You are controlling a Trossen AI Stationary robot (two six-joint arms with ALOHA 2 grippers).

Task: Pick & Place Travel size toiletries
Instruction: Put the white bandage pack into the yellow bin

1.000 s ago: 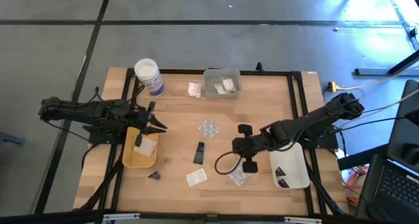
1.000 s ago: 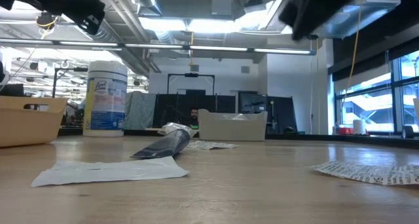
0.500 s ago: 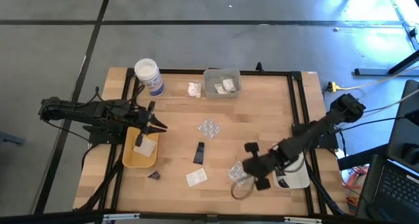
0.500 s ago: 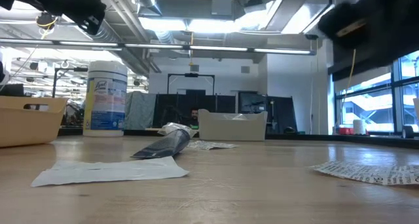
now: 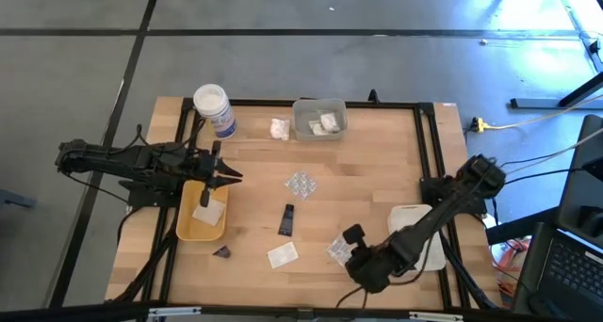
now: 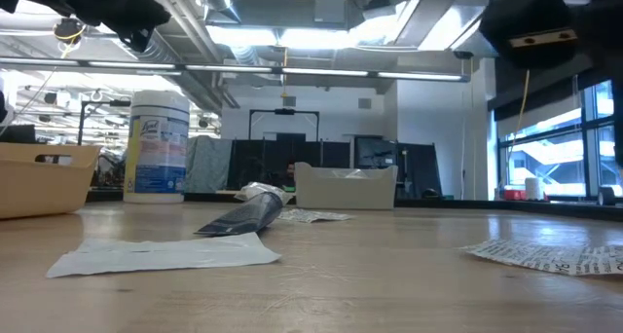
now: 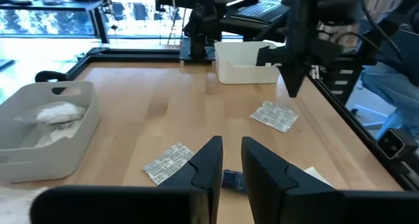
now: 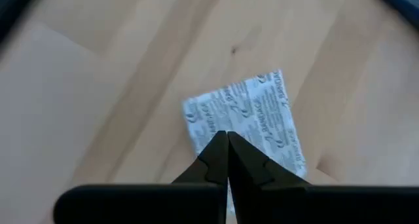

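Bandage packet point(image 8: 245, 119) flat on the table point(image 5: 377, 171) beneath the closed, empty right gripper point(image 8: 227, 140); left gripper point(image 7: 227, 152) slightly open.

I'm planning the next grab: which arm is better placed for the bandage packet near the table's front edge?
Right. Its tool hangs next to that bandage packet, fingers shut, and its wrist view looks straight down at it. The left tool sits over the yellow tray, farther off.

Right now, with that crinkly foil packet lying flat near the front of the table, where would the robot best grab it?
Probably by an edge. The bandage packet lies flat on the table, so there is little height to pinch. The right gripper, fingers shut, hangs right above it; opening and coming straight down over one edge or corner looks most workable.
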